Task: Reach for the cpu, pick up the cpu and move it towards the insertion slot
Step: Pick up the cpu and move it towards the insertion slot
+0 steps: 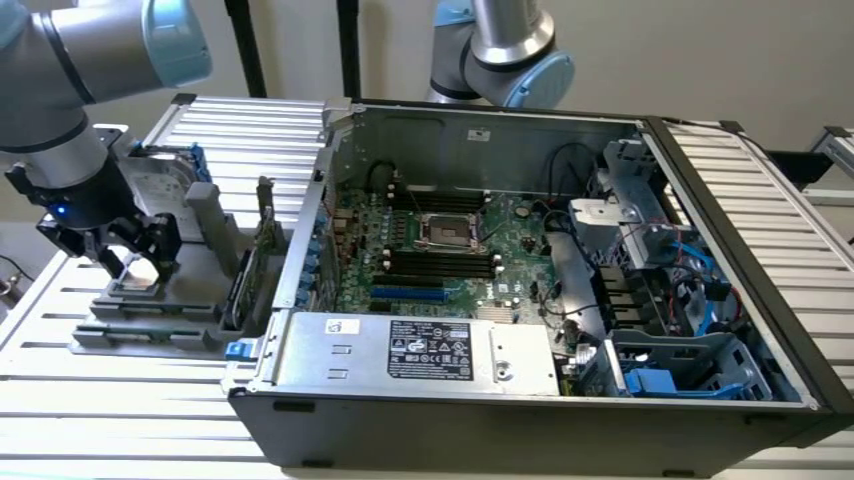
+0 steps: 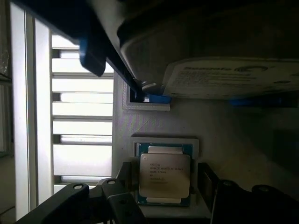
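Closest to lens: 2 dark fingers (image 2: 114, 200) stand at the near edge of the wrist view, 1 on each side of the cpu (image 2: 164, 173).
Gripper (image 1: 130, 262): low over the grey holder (image 1: 147, 325) on the slatted table (image 1: 107, 425), at the exterior view's left of the computer case (image 1: 534, 430).
Grip: spread and grasping nothing. A thin gap shows between each pad and the chip's edge, so I judge it not clamped yet.
Cpu position: flat, silvery lid up with the printing readable, in a pale square seat in the holder, directly under the gripper's centre line.
Cpu axis: nearly square. Its 2 side edges run parallel to the finger pads, so the jaws face those sides squarely.
Insertion slot (image 1: 447, 230): shiny frame around a dark centre on the green board inside the case, just beside the black memory slots (image 1: 434, 265).
Key relation: the slot lies well apart from the gripper, toward the exterior view's right and past the case's near wall. The carry has to rise clear of that wall.
Hard drive (image 2: 224, 77): stands just beyond the chip's seat, near the gripper but not touching it.
Stage: reach looks complete, grasp not made, chip unlifted.
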`<state>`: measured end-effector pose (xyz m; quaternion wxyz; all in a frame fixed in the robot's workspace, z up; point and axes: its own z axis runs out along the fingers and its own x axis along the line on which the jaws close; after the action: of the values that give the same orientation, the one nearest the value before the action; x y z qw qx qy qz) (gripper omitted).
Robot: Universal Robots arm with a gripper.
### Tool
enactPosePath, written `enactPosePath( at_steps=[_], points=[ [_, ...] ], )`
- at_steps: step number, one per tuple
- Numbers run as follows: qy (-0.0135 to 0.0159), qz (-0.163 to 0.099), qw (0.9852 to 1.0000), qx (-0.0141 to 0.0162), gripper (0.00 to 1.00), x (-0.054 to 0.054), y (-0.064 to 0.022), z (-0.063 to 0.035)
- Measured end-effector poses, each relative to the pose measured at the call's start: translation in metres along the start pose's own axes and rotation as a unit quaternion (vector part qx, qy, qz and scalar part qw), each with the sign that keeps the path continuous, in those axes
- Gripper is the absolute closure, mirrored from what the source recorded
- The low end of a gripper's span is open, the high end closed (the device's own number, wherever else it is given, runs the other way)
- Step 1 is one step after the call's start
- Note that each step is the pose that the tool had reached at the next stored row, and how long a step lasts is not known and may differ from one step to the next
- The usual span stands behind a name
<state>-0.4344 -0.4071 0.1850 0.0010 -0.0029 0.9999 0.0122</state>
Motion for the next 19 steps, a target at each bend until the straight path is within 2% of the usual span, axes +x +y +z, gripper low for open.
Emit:
enactPosePath(
  at_steps=[4, 5, 10, 19],
  points=[
    [0.0, 0.0, 1.0, 0.0016, 0.35, 0.0, 0.0002, 0.0003],
    [0.0, 0.0, 1.0, 0.0019, 0.42, 0.0, 0.0002, 0.0003],
    [0.0003, 0.0, 1.0, 0.0034, 0.44, 0.0001, 0.0003, 0.0002],
    [0.0002, 0.0, 1.0, 0.0038, 0.45, -0.0001, 0.0003, 0.0]
  ],
)
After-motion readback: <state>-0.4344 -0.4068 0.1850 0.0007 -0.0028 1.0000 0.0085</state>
